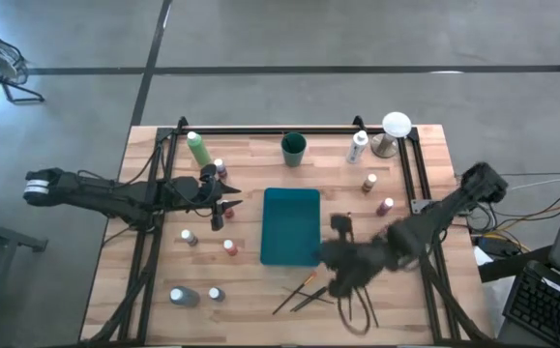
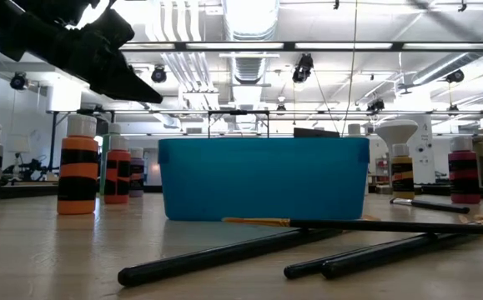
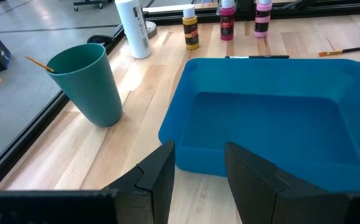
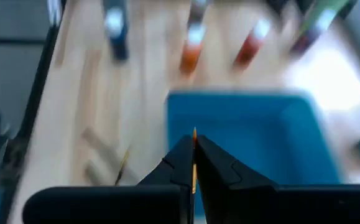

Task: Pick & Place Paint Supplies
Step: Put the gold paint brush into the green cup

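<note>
Right gripper [image 4: 194,163] stood clamped fully shut on a thin brush [image 4: 194,149], whose orange tip projected just beyond the closed fingertips; the teal tray [image 4: 248,124] lay directly ahead of the jaws and a row of small paint bottles [image 4: 192,53] beyond it. Left gripper [image 3: 199,171] hung partly open and empty, its fingers [image 3: 158,177] framing the tray's near wall, with the green cup [image 3: 92,84] off to one side of the jaws. Remaining brushes [image 1: 304,290] lay on the table [image 1: 163,242] just beside the right gripper. Probable hazards: the slender handle, pinched near one end, could pivot or slip from the grip; a swing toward the tray might also catch its rim.
</note>
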{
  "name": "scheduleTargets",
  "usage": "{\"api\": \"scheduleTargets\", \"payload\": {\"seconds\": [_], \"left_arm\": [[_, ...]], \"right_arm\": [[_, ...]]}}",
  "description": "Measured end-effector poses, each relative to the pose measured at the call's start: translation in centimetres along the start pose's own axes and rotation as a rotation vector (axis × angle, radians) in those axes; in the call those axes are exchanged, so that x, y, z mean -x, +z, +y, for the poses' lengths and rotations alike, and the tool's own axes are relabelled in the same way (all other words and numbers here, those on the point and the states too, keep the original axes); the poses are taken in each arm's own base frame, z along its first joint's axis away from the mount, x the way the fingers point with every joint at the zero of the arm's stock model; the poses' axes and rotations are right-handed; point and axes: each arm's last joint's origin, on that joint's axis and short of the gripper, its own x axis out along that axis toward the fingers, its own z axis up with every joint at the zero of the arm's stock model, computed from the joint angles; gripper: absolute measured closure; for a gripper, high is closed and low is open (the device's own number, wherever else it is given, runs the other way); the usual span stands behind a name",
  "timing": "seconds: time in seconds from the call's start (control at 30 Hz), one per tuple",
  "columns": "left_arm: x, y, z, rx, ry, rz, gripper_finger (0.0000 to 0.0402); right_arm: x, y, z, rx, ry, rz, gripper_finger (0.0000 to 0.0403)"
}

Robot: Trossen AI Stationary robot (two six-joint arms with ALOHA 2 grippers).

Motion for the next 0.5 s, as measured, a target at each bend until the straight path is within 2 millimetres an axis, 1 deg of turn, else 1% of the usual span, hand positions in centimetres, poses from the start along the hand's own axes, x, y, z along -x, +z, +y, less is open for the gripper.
{"api": "scheduleTargets", "payload": {"seconds": [0.17, 0.23, 0.33, 0.5], "left_arm": [[0.0, 0.0, 0.0, 0.0, 0.0, 0.001, 0.0257], [0.0, 0.0, 0.0, 0.0, 0.0, 0.002, 0.0257], [0.0, 0.0, 0.0, -0.001, 0.0, 0.003, 0.0257], [0.0, -0.1, 0.0, -0.002, 0.0, 0.007, 0.0257]], "right_arm": [[-0.1, 4.2, -4.4, 0.064, -0.058, -0.28, 0.0394], [-0.1, 5.4, -6.1, 0.102, -0.096, -0.371, 0.0394], [-0.8, 6.2, -8.6, 0.142, -0.107, -0.448, 0.0394], [-2.3, 6.3, -12.9, 0.129, -0.149, -0.497, 0.0394]]}}
